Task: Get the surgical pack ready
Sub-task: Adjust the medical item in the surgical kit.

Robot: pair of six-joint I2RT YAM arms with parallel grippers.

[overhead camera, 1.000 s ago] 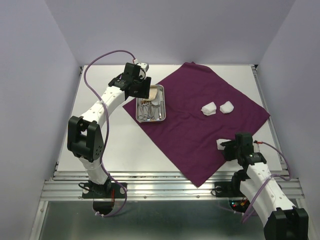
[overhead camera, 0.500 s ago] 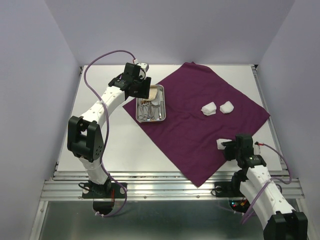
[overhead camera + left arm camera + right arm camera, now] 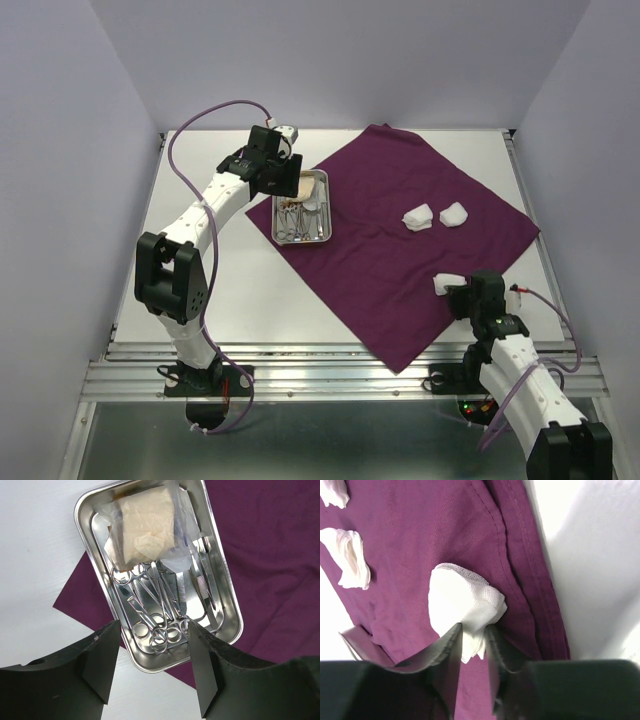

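While the left gripper (image 3: 152, 627) hangs over the far end of the steel tray (image 3: 221, 555) with its fingers spread wide and nothing between them, the right gripper (image 3: 474, 632) has its fingertips pressed onto the edge of a white gauze pad (image 3: 460, 597). That pad lies on the plum-purple cloth (image 3: 400, 240), close to its hemmed right edge. The cloth is spread flat and turned like a diamond, one corner pointing at the back wall and one at the arms. The tray sits on its left corner, partly over the white table (image 3: 240, 290), long axis running front to back. The left wrist view shows what the overhead cannot: scissors (image 3: 145, 605) and forceps (image 3: 202, 582) lying lengthwise in the tray, ring handles at the end away from a clear packet (image 3: 145, 530) of tan folded material. Two more gauze pads (image 3: 418, 217) (image 3: 454, 213) sit side by side mid-cloth.
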